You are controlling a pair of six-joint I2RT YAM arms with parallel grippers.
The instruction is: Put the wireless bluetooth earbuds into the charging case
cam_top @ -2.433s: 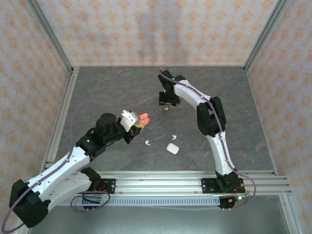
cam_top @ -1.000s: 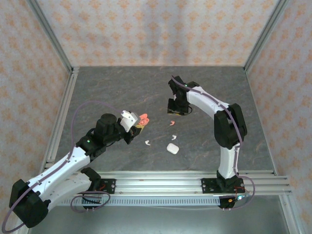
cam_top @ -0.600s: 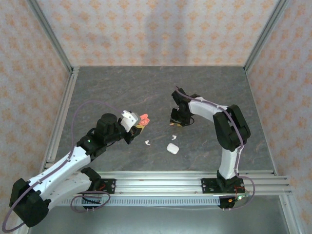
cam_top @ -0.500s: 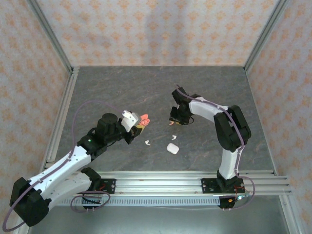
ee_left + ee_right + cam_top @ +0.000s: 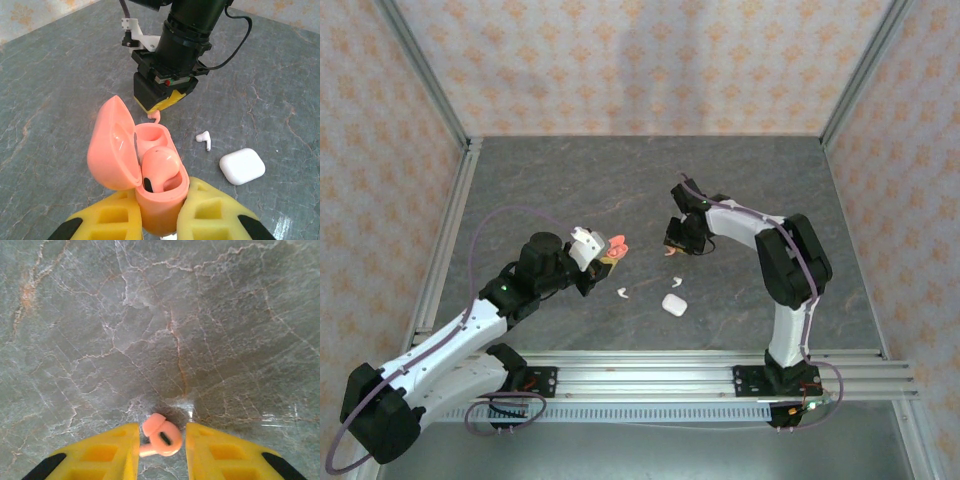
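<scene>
My left gripper [image 5: 607, 256] [image 5: 162, 194] is shut on the lower end of an open coral-pink charging case [image 5: 615, 243] [image 5: 150, 170], held above the table. One coral earbud [image 5: 161, 162] sits in its near slot and the far slot is empty. My right gripper [image 5: 675, 246] [image 5: 161, 434] is down at the table, part open around a second coral earbud [image 5: 165, 437]. Its stem rests against the left finger [image 5: 105, 452]. From the left wrist view this stem [image 5: 156, 116] pokes out below the right gripper [image 5: 162, 102].
A closed white case [image 5: 672, 304] [image 5: 242, 166] lies on the grey marbled table [image 5: 570, 180]. One white earbud [image 5: 676, 281] [image 5: 204, 140] lies just beyond it, another white earbud [image 5: 622, 293] to its left. Metal rails and patterned walls enclose the table.
The right gripper has swung nearer and right, then dropped onto the coral earbud, and its jaws have closed in. The left arm and its case have not moved.
</scene>
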